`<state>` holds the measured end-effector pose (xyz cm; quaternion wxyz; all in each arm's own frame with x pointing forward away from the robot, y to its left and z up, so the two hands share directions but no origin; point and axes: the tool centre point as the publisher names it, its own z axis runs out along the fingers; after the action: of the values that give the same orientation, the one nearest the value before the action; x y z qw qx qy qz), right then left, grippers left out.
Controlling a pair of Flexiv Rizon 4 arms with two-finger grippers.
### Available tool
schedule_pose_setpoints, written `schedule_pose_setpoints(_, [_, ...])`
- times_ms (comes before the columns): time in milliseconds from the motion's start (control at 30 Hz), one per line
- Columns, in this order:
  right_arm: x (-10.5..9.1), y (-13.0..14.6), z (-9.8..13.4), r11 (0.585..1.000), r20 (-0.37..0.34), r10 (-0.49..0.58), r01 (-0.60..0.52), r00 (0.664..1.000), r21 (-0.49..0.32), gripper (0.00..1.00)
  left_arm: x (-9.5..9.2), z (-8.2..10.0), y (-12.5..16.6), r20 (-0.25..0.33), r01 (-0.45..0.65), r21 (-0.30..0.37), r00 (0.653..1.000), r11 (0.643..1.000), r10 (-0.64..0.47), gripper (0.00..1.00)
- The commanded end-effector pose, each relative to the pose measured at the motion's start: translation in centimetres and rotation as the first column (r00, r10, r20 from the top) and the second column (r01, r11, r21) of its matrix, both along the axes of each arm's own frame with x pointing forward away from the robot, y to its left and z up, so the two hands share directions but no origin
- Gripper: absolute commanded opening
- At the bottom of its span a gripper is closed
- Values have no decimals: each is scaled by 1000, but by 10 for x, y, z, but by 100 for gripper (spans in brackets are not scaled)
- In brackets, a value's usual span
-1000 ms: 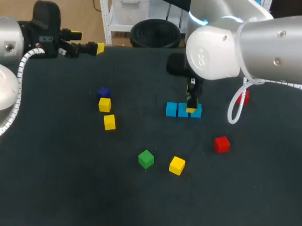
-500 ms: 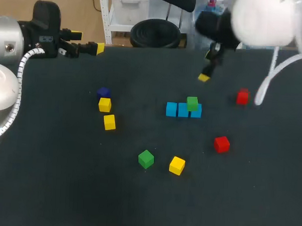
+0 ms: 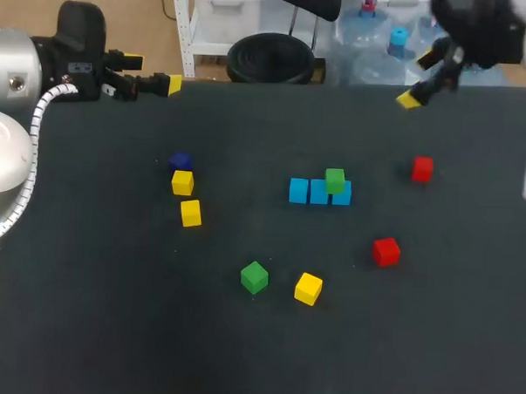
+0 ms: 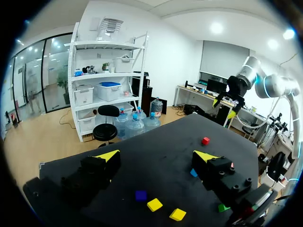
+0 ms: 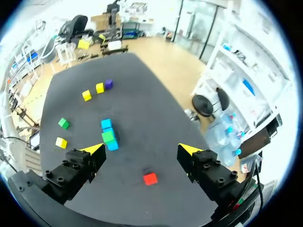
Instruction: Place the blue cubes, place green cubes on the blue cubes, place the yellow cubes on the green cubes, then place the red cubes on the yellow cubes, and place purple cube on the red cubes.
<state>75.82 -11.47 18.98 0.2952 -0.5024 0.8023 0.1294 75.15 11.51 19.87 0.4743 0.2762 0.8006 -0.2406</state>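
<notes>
My right end effector (image 3: pixel 417 79) hangs above the far right corner of the bench (image 3: pixel 238 362), fingers spread wide with nothing between them. From its wrist camera the yellow tips stand well apart over the dark surface, gripping nothing. My left end effector (image 3: pixel 153 73) rests at the bench's far left edge, likewise wide open and empty. At mid-bench three blue cubes (image 3: pixel 299 191) lie touching in a row, and a green cube (image 3: pixel 334 180) sits on top of them toward the row's right end. A second green cube (image 3: pixel 254 277) lies on the bench nearer me, just beside a yellow cube (image 3: pixel 308 288). Two more yellow cubes (image 3: pixel 182 183) lie off to the left, one in front of the other, with the purple cube (image 3: pixel 180 161) just behind the farther one. A red cube (image 3: pixel 422 169) lies to the right of the blue row, and a second red cube (image 3: pixel 385 251) lies nearer me, both apart from the row.
</notes>
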Motion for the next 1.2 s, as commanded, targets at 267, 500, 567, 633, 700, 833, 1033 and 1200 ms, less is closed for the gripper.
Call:
schedule_pose_setpoints(267, [-13, -82, 30, 959, 284, -232, 171, 930, 224, 100, 0, -1, 1, 6, 2, -5, 1000, 1000, -2, 100])
schedule_pose_setpoints(500, [-11, -108, 21, 950, 235, -260, 204, 937, 237, 100, 0, -1, 1, 6, 2, -5, 1000, 1000, -2, 100])
schedule_pose_setpoints(567, [-11, -106, 20, 954, 229, -246, 193, 942, 230, 100, 0, -1, 1, 6, 2, -5, 1000, 1000, -2, 100])
schedule_pose_setpoints(633, [-11, -106, 20, 954, 229, -246, 193, 942, 230, 100, 0, -1, 1, 6, 2, -5, 1000, 1000, -2, 100])
schedule_pose_setpoints(700, [-11, -106, 20, 954, 229, -246, 193, 942, 230, 100, 0, -1, 1, 6, 2, -5, 1000, 1000, -2, 100])
schedule_pose_setpoints(833, [-11, -106, 20, 954, 229, -246, 193, 942, 230, 100, 0, -1, 1, 6, 2, -5, 1000, 1000, -2, 100])
schedule_pose_setpoints(1033, [-11, -106, 20, 954, 229, -246, 193, 942, 230, 100, 0, -1, 1, 6, 2, -5, 1000, 1000, -2, 100])
schedule_pose_setpoints(1200, [-11, -106, 20, 954, 229, -246, 193, 942, 230, 100, 4, 21, 13, -65, 50, 303, 997, 952, -32, 100])
